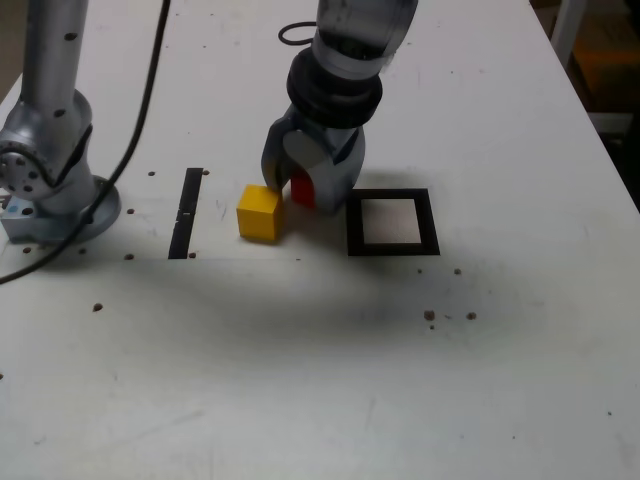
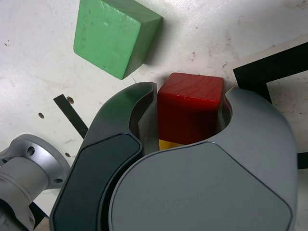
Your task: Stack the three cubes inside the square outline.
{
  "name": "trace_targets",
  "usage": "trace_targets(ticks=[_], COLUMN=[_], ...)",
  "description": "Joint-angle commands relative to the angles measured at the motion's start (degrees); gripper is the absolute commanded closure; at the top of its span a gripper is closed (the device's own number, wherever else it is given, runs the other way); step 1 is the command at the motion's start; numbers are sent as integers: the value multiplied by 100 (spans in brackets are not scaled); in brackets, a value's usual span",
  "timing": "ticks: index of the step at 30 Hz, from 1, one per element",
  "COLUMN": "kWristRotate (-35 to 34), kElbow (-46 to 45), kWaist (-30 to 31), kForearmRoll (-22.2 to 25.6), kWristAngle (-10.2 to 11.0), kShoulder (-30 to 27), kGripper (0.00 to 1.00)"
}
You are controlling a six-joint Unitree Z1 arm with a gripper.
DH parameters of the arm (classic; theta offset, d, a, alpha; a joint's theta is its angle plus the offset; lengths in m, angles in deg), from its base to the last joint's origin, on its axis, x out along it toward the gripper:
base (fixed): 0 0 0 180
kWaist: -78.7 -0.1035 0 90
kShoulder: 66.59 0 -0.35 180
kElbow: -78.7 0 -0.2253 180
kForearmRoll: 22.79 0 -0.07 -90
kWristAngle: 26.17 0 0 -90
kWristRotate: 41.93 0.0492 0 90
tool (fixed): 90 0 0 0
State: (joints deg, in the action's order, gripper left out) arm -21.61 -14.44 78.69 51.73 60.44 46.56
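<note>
My gripper [image 1: 304, 194] stands low over the white table, its jaws shut on the red cube [image 1: 301, 188] from both sides. The wrist view shows that red cube [image 2: 190, 105] pressed between the two grey fingers [image 2: 142, 107], with the gripper [image 2: 190, 94] closed around it. The yellow cube [image 1: 260, 212] rests on the table just to the exterior view's left of the gripper; only a sliver of the yellow cube [image 2: 168, 144] shows in the wrist view. The green cube [image 2: 113, 36] lies beyond the fingertips and is hidden in the exterior view. The square outline [image 1: 392, 245] lies just to the exterior view's right of the gripper, with nothing inside it.
A thin black bar [image 1: 187, 212] lies to the exterior view's left of the yellow cube. The arm's base [image 1: 48, 170] and a black cable [image 1: 140, 110] occupy the exterior view's far left. Small dark specks [image 1: 430, 316] dot the table [image 1: 300, 380].
</note>
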Motion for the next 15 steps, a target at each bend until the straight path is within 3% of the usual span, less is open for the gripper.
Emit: trace_targets(ticks=[1, 11, 15], kWristRotate=[1, -329, -541], kElbow=[37, 452, 771], kWaist=[-8, -8, -8], kForearmRoll=[11, 587, 872], kWristAngle=[18, 114, 50], kShoulder=[-49, -430, -528], kGripper=[78, 78, 78])
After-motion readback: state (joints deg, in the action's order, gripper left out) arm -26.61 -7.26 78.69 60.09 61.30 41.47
